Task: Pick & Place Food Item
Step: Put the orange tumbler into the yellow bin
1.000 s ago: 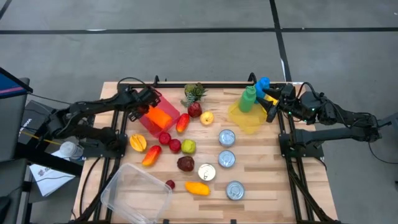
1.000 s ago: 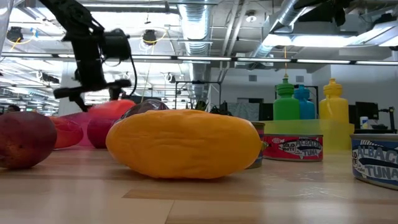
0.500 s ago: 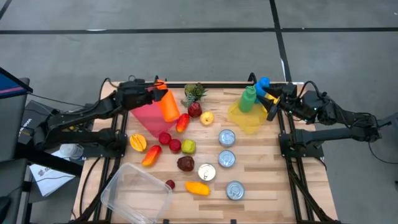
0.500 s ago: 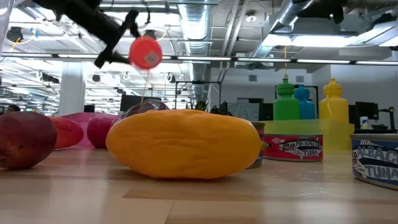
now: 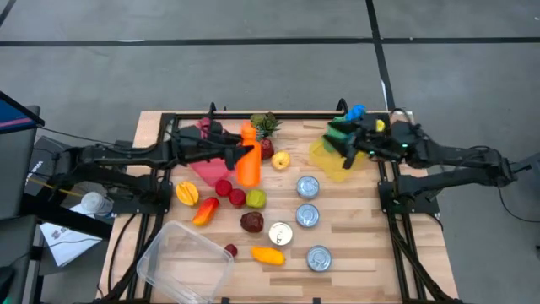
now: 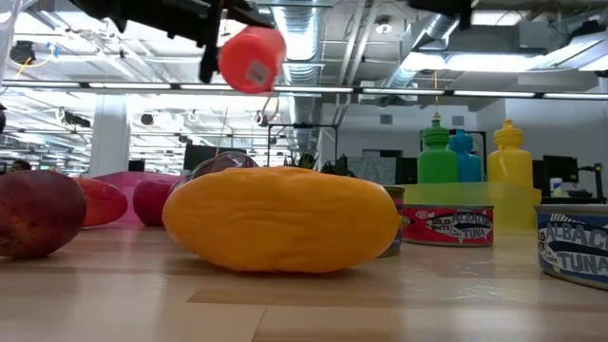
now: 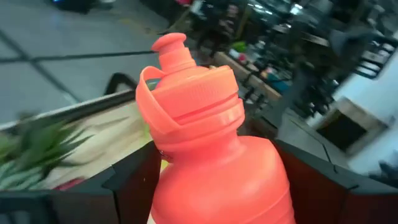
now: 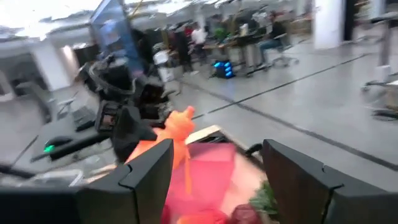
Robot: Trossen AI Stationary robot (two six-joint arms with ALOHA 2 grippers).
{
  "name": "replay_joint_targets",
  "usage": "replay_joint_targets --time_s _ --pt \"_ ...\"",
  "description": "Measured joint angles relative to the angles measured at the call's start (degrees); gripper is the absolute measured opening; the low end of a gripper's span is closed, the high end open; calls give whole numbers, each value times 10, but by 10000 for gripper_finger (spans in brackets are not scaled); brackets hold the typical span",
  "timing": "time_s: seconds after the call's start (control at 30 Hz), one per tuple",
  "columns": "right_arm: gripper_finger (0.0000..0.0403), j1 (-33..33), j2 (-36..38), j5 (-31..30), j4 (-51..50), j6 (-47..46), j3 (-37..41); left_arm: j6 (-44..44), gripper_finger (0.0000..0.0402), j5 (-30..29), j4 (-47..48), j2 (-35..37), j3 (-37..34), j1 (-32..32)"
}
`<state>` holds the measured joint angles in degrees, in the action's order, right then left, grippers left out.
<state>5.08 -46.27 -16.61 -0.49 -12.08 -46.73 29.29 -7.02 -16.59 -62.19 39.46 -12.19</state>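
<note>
Orange plastic squeeze bottle (image 5: 248,160) with flip cap: carried above the table, clamped between the dark fingers of the left gripper (image 5: 229,152), which reaches in from 9 o'clock. In the left wrist view the bottle (image 7: 214,162) fills the space between both fingers; in the low view it (image 6: 252,59) hangs well clear of the tabletop, tilted.

Right gripper (image 5: 344,142): at 2 o'clock, over the yellow plastic bin (image 5: 331,162), fingers spread with nothing between them in the right wrist view.

Green plastic bottle (image 6: 437,150), blue plastic bottle (image 6: 463,152), yellow plastic bottle (image 6: 512,150): upright in the yellow bin, seen in the low view.

Pink translucent plastic bin (image 5: 202,159): at 10 o'clock, partly under the left arm.

Toy fruit, loose at table centre: green leafy pineapple top (image 5: 264,124), dark red fruit (image 5: 267,149), pale yellow apple (image 5: 281,160), green apple (image 5: 256,199), two small red fruits (image 5: 229,192), orange citrus (image 5: 186,194), red-yellow pepper (image 5: 205,211), maroon fruit (image 5: 251,222), yellow-orange mango (image 5: 268,255).

Round metal tuna cans: four, in a column toward 5 o'clock (image 5: 307,187), (image 5: 307,216), (image 5: 280,234), (image 5: 318,258).

Clear plastic rectangular container (image 5: 186,263): at 7 o'clock, table corner.

Wooden slatted table (image 5: 363,228): bears all the above.
</note>
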Motion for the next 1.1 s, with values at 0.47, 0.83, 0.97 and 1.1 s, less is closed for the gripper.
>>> replay_joint_targets --time_s 0.47,0.83,0.97,1.1 --pt "238 19 -151 146 192 -61 0 -140 280 75 -88 -110 54 23" --pt "276 57 -191 213 233 -115 -1 -205 281 143 -89 -180 123 23" --pt "281 61 -205 218 237 -114 -5 -205 281 155 -86 -207 140 23" --pt "282 68 -225 241 233 -115 -13 -205 281 160 -89 -225 156 23"
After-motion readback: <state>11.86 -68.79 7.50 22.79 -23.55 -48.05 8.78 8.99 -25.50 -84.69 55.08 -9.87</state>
